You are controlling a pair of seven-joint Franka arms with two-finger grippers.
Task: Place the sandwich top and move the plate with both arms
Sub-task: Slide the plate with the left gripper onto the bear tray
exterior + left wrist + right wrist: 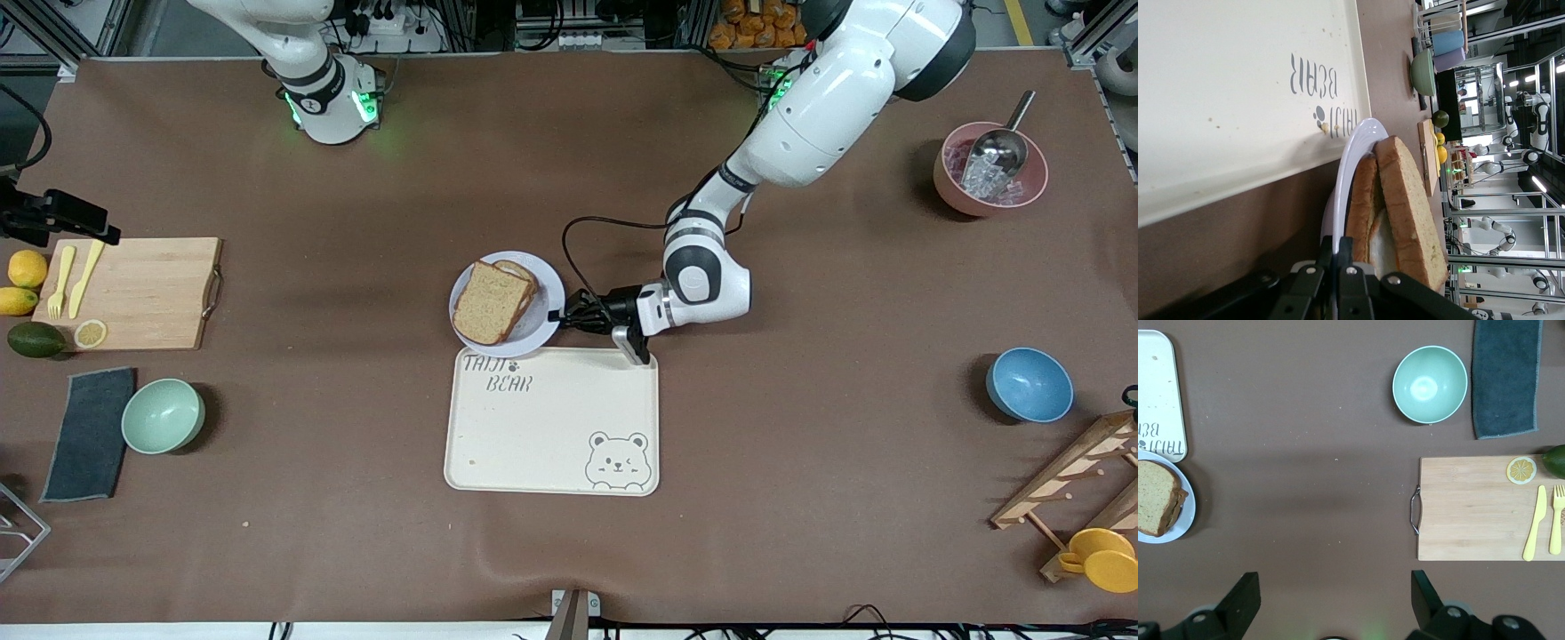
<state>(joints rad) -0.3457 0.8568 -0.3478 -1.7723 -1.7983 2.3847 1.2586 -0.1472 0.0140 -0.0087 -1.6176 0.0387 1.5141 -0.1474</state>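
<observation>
brown wholemeal sandwich top (488, 300) on 1 round lavender-white plate (543, 330) | left tool (562, 315) clamps plate rim | right tool (1331, 603) apart over brown tabletop (1305, 487)

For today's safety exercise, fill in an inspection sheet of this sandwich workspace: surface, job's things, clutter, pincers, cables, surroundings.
Surface: brown table cover, a few crumbs.
Job's things: sandwich top lies on the lower slice on the plate; plate touches the bear-print tray.
Clutter: cutting board with yellow cutlery and lemon slice, green bowl, grey cloth, blue bowl, pink bowl with scoop.
Pincers: left pincer shut on the plate's rim; right pincer open, raised over bare table, waiting.
Cables: black cable loops from the left wrist.
Surroundings: wooden rack, frames and other robots past the table.
</observation>
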